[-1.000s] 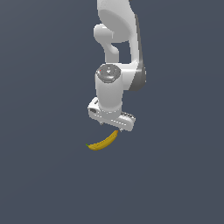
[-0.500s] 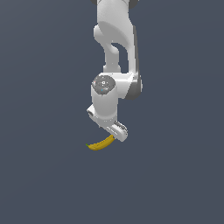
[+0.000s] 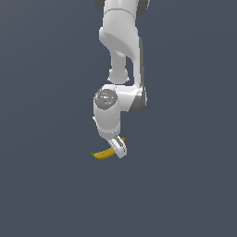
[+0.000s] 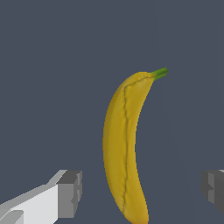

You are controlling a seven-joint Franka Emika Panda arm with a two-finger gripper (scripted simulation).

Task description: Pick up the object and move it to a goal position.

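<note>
Over the plain grey floor, the gripper (image 4: pixel 140 188) (jaws spread wide) is now turning and lowering to straddle the banana (image 4: pixel 122 148), nearing the grasp.

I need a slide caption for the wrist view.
Open pincer straddling a yellow banana, pads not yet touching it.
</note>
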